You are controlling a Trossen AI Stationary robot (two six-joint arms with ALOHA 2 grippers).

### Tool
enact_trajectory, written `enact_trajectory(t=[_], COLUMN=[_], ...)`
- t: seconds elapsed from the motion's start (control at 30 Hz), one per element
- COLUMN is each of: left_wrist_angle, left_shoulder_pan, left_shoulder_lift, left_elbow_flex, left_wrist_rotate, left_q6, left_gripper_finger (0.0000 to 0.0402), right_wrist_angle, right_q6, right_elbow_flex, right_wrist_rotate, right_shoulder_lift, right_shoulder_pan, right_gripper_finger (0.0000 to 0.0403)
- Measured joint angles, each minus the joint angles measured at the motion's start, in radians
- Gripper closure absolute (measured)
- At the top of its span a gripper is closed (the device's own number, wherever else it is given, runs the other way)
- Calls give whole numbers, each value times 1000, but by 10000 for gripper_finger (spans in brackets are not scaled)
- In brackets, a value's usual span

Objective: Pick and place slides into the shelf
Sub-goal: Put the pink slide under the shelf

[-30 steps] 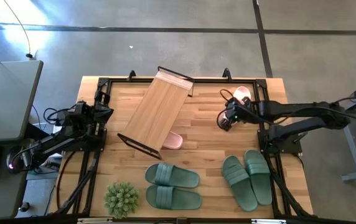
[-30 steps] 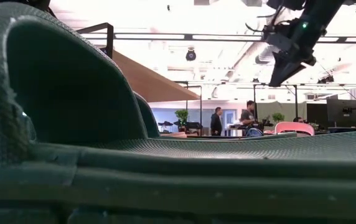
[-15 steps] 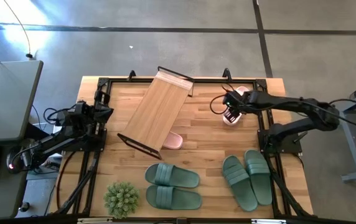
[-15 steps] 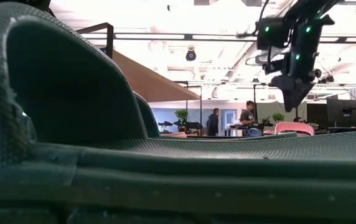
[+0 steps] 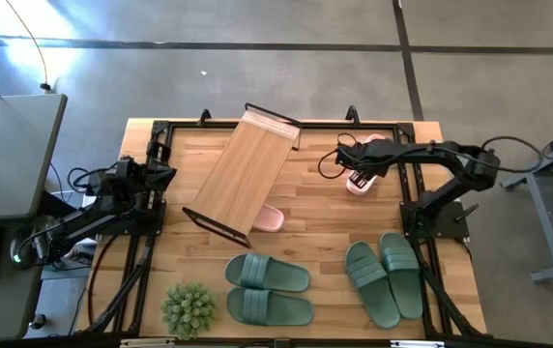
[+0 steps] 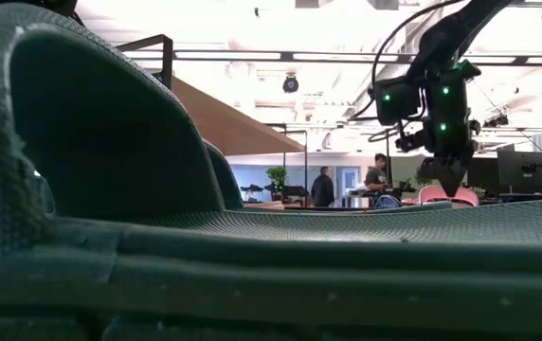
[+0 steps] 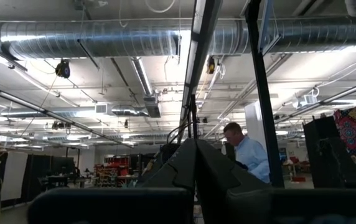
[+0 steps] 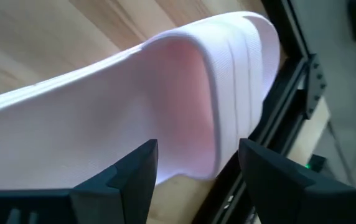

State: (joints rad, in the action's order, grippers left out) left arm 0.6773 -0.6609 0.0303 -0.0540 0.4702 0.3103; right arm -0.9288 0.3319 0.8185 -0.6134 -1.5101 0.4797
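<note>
Seen from above, a wooden tabletop (image 5: 305, 208) holds a low shelf with a light bamboo board on a thin black metal frame (image 5: 245, 172), lying at a slant near the far middle of the table. One pink-and-white rubber slide (image 5: 268, 218) pokes out from under the shelf's near end, apparently already tucked in. Its partner, a second pink-and-white slide (image 5: 367, 166), lies by the far right corner, beside the black rail. The right gripper (image 5: 358, 170) hangs directly over this slide with its two dark fingers partly open; in its wrist view, one finger (image 8: 127, 176) stands on each side of the arched pink strap (image 8: 231, 87), so the pose reads as lining up to pinch the strap, the easiest part to grasp. Nothing is held yet. The low view shows the same gripper (image 6: 444, 173) pointing downward above the slide. Two sage-green slides (image 5: 268, 290) lie side by side near the front middle, and two more sage-green slides (image 5: 386, 275) sit at the front right, all four waiting off the shelf. A spiky green plant ball (image 5: 189, 308) rests at the front left. The left gripper (image 5: 160, 175) waits at the table's left edge, aimed up toward the ceiling; its fingers are shut.
</note>
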Motion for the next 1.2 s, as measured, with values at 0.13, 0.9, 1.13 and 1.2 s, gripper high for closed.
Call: enact_trajectory(t=[0.13, 0.9, 1.13, 1.2], left_wrist_angle=[0, -7, -8, -18], left_shoulder_pan=[0, 0, 0, 0], left_shoulder_lift=[0, 0, 0, 0], left_elbow_flex=[0, 0, 0, 0], left_wrist_rotate=[0, 0, 0, 0], left_q6=[0, 0, 0, 0], left_gripper_finger=[401, 401, 401, 401], right_wrist_angle=[10, 173, 174, 173], right_q6=[-1, -72, -63, -59], right_elbow_flex=[0, 0, 0, 0], right_wrist_rotate=[-41, -36, -27, -22], right_shoulder_lift=[-25, -82, -26, 22], right_shoulder_pan=[13, 168, 137, 117], right_gripper_finger=[187, 385, 399, 399])
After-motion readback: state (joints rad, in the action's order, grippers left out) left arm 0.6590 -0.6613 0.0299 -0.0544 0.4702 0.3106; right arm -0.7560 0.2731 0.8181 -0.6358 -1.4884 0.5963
